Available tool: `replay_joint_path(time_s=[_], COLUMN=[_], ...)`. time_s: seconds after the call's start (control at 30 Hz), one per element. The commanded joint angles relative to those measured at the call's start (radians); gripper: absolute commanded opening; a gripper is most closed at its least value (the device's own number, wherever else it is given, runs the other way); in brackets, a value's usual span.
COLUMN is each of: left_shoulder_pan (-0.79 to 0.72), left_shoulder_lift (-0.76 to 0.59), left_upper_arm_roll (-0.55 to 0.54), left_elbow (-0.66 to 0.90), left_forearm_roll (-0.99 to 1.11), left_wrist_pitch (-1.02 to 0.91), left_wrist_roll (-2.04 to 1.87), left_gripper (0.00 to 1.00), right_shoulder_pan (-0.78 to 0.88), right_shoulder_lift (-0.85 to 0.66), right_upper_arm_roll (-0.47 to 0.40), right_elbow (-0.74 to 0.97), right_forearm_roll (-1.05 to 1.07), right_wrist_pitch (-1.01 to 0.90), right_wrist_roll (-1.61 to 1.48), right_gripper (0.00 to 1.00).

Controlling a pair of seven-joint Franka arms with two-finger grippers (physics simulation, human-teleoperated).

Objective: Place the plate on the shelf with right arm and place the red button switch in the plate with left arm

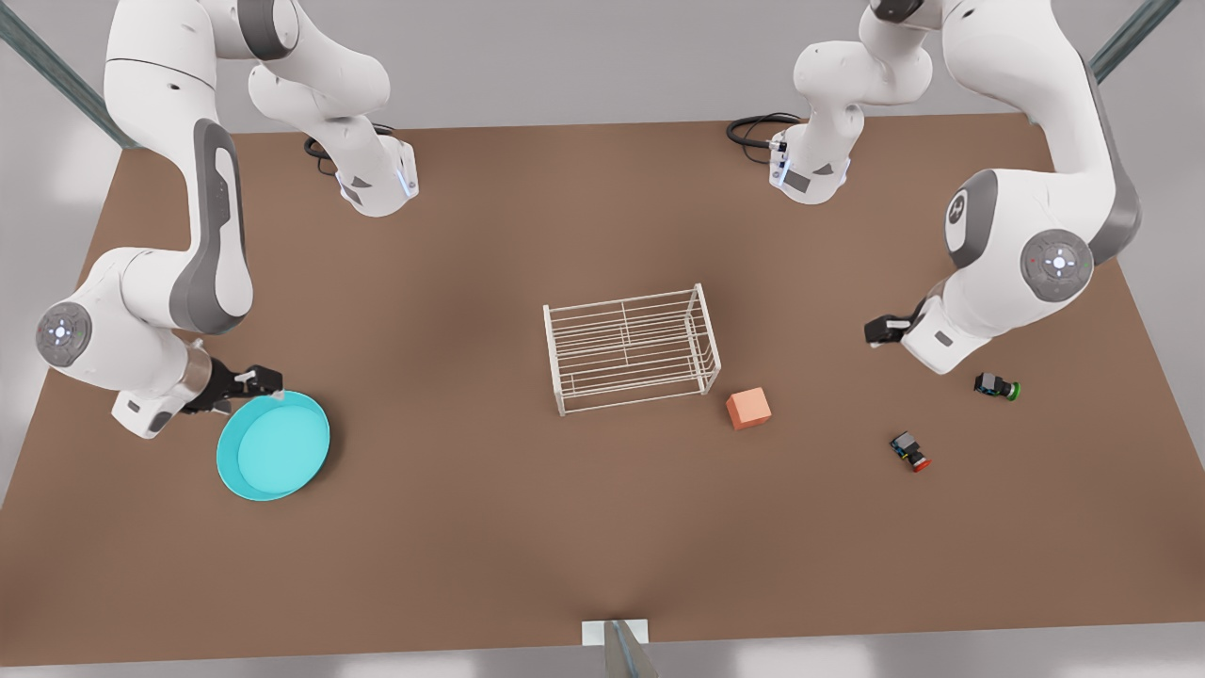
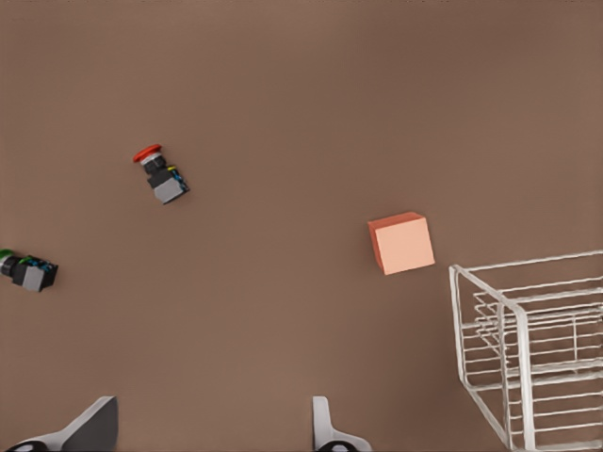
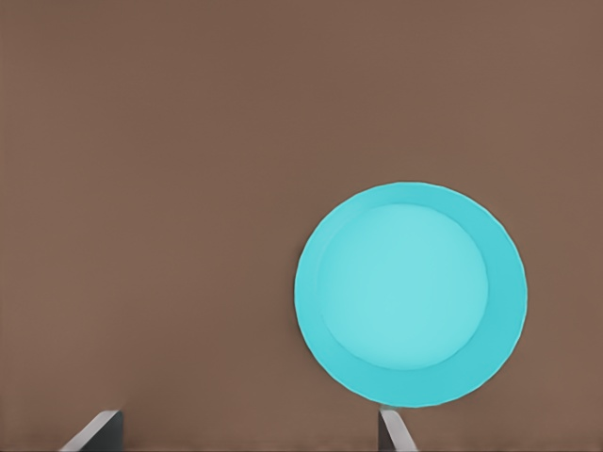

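Plate [image 1: 273, 445]: round, shallow, turquoise, raised rim, glossy. Lies flat on the brown table [image 1: 527, 527] at the lower left of the front view, well apart from the shelf. Judged light, stiff and slippery; the flat centre offers no hold, so the rim edge is the likely place to pinch, with some risk of tilt once lifted.

Right gripper [image 1: 247, 384]: lower left of the front view, just beside the plate's upper rim. In the right wrist view its fingertips [image 3: 394, 431] stand wide apart with only table between them; one tip sits close to the plate's [image 3: 411, 294] edge. Nothing held.

Shelf [image 1: 631, 348]: white wire rack, centre of the front view, nothing on it.

Red button switch [image 1: 910, 452]: tiny dark body, red cap, lying on its side at lower right. Judged light, hard, prone to roll or slip; the blocky body is the better hold.

Left gripper [image 1: 885, 330]: right of the front view, above the table, near the switches. Fingers [image 2: 325, 428] spread, holding nothing; this arm waits.

Also present: green-capped switch [image 1: 996, 386]; orange cube [image 1: 748, 409] just beside the shelf.
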Motion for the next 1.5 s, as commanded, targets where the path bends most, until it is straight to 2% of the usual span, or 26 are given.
replay_joint_path(time_s=[0.0,0.1,0.23,0.43,0.5,0.53,0.73,1.27,1.43,1.47], left_shoulder_pan=[0.0,-0.015,-0.011,-0.005,-0.005,-0.005,0.026,0.049,0.051,0.051], left_shoulder_lift=[0.004,0.013,0.014,0.017,0.017,0.017,0.017,0.017,0.016,0.016], left_upper_arm_roll=[0.0,-0.003,0.0,0.006,0.004,0.006,0.007,0.007,0.009,0.009], left_elbow=[0.01,0.013,0.013,0.01,0.005,0.005,0.008,0.001,-0.001,-0.003], left_forearm_roll=[-0.009,-0.041,-0.046,0.011,0.024,0.024,0.018,0.024,0.024,0.024], left_wrist_pitch=[0.013,0.005,-0.03,-0.029,-0.027,-0.027,-0.021,-0.024,-0.027,-0.027], left_wrist_roll=[-0.003,-0.125,-0.012,0.005,0.017,0.017,0.002,0.002,0.005,0.004], left_gripper=[1.0,1.0,1.0,1.0,1.0,1.0,1.0,1.0,1.0,1.0], right_shoulder_pan=[0.001,-0.003,-0.14,-0.196,-0.215,-0.25,-0.336,-0.394,-0.394,-0.394], right_shoulder_lift=[0.0,0.026,0.115,0.396,0.46,0.491,0.543,0.66,0.666,0.667], right_upper_arm_roll=[0.001,-0.008,-0.015,-0.002,-0.001,0.036,0.076,0.097,0.099,0.097], right_elbow=[0.001,0.007,0.039,0.331,0.377,0.395,0.397,0.426,0.43,0.44], right_forearm_roll=[0.001,-0.007,0.04,0.048,0.053,0.056,0.06,0.062,0.062,0.064], right_wrist_pitch=[-0.025,-0.024,-0.008,-0.022,-0.016,-0.012,-0.012,0.025,0.054,0.061], right_wrist_roll=[0.024,0.013,-0.108,-0.14,-0.154,-0.166,-0.237,-0.269,-0.275,-0.274], right_gripper=[1.0,1.0,1.0,1.0,1.0,1.0,1.0,1.0,0.85,0.85])
